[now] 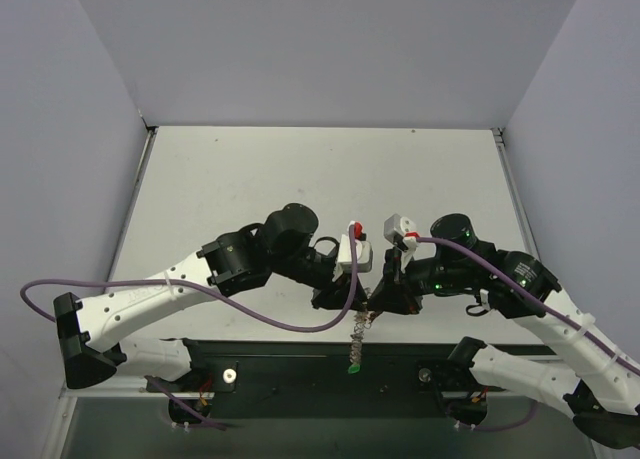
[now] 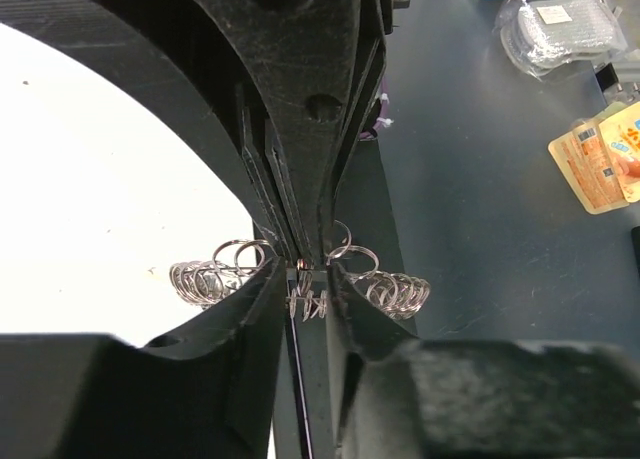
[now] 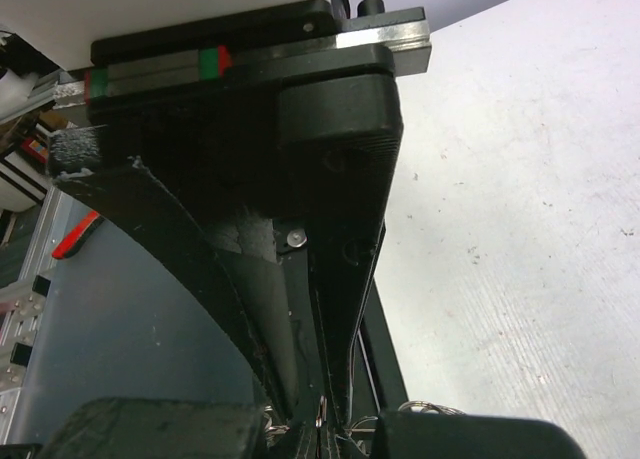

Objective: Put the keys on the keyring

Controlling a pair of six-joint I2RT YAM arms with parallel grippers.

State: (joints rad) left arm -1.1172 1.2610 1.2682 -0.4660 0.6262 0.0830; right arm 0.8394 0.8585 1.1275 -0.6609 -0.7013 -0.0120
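Both grippers meet tip to tip above the table's near edge. My left gripper (image 1: 345, 301) is closing on the keyring (image 1: 357, 337), a silvery ring frilled with small loops that hangs down between the arms. A green key tag (image 1: 353, 369) dangles at its lower end. In the left wrist view my left gripper's fingers are around the keyring (image 2: 395, 291), with loops fanning out on both sides. My right gripper (image 1: 380, 301) comes in from the opposite side, pinched shut on a thin metal loop of the ring. The right wrist view shows my right gripper (image 3: 322, 424) and loops (image 3: 425, 411). Other keys are hidden.
The white table (image 1: 320, 179) lies beyond the grippers. A black rail (image 1: 300, 364) runs along its near edge under the hanging ring. Purple cables (image 1: 250, 314) loop by the left arm. Off the table, packets (image 2: 600, 159) and a plastic bag (image 2: 560, 29) lie on the floor.
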